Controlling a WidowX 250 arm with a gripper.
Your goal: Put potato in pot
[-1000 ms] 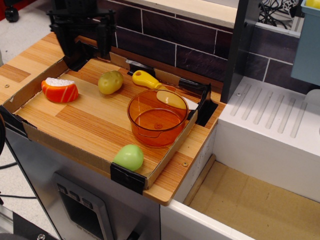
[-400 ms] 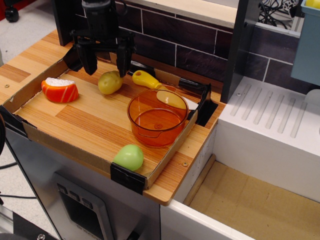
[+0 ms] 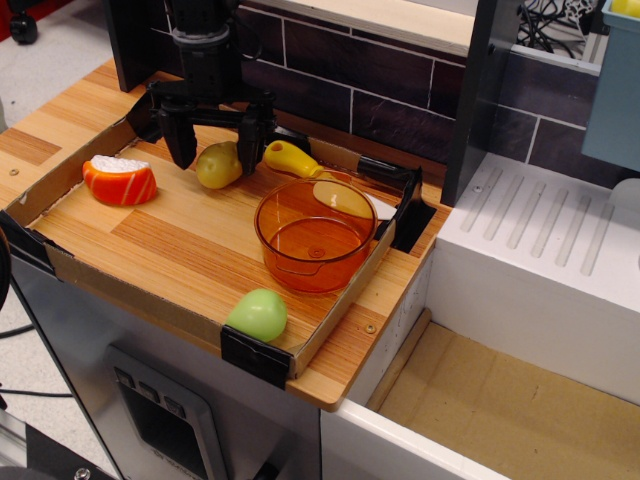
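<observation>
The yellowish potato [image 3: 217, 166] lies on the wooden tray at the back, left of a separate utensil's yellow handle [image 3: 292, 158]. The transparent orange pot [image 3: 314, 235] stands upright and empty on the tray's right side. My black gripper [image 3: 217, 150] is open, its two fingers standing on either side of the potato, the left finger [image 3: 183, 143] left of it and the right one between the potato and the handle. The fingertips are low, about level with the potato's upper half. I cannot tell if they touch it.
An orange half-fruit with a white top [image 3: 120, 180] lies at the tray's left. A pale green fruit [image 3: 258, 314] sits at the tray's front corner. The tray's cardboard rim [image 3: 130, 291] surrounds the board. A tiled wall is behind; a white sink unit [image 3: 540, 260] is to the right.
My gripper has moved right from the tray's back left corner and come down, so its open fingers now straddle the potato. The potato, pot and fruits have not moved.
</observation>
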